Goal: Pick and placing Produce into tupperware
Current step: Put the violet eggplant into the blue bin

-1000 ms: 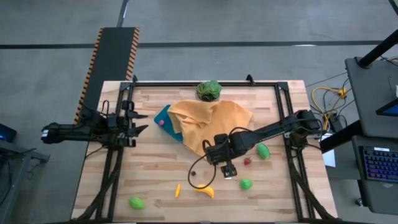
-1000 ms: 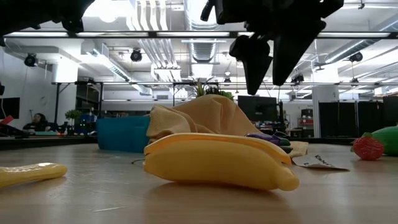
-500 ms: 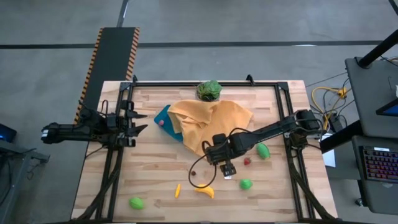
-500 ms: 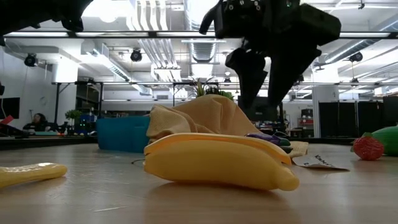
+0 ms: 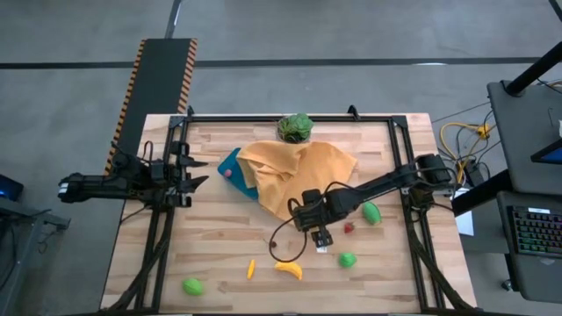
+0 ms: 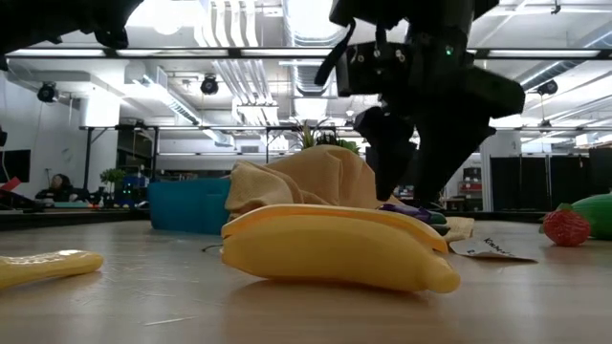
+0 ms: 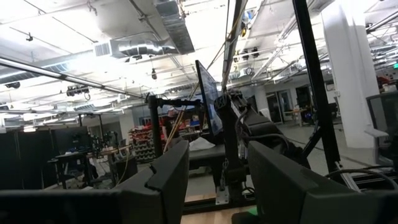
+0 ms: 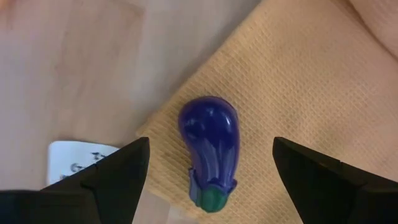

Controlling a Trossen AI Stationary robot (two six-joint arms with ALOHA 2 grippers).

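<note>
A small white tag (image 8: 78, 163) lying just beside the corner of the orange cloth (image 8: 298, 93) carries dark printed characters, but they are too blurred to read.

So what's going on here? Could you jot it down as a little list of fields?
right gripper: jaws open, poised above the eggplant
eggplant: purple, lying on a corner of the orange cloth
left gripper: waiting at the table's left edge
tupperware: blue, partly under the cloth
banana: on the bare table, untouched
</note>
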